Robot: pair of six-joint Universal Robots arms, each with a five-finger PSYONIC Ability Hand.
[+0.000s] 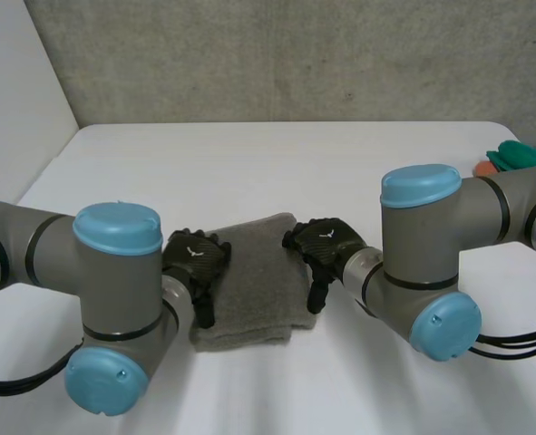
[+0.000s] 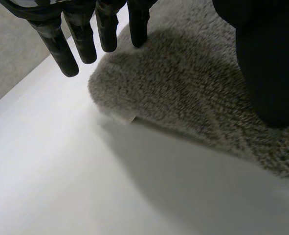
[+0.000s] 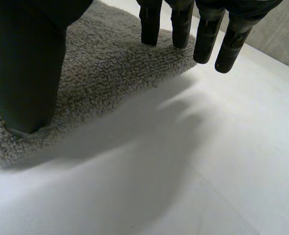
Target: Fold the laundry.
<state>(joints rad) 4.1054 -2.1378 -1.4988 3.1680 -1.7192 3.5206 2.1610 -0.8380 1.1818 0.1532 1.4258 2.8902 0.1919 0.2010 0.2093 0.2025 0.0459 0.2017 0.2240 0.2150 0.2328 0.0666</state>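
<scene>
grey fluffy towel [image 1: 249, 281], already folded up into a chunky rectangle, laid flat on the white table [image 1: 249, 163], corners kinda rounded, little white tag [image 2: 126, 118] seen poking out under one edge

A test lab: bare concrete wall [image 1: 295, 54], plain white table [image 1: 249, 163].

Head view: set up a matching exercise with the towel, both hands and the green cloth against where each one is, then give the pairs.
Things:
1. grey towel
2. left hand
3. right hand
4. green cloth

Places:
A. at the far right edge of the table
B. at the towel's right side, fingers straight
C. folded, between the two hands
D. at the towel's left side, fingers straight

Pairs: 1-C, 2-D, 3-B, 4-A.
</scene>
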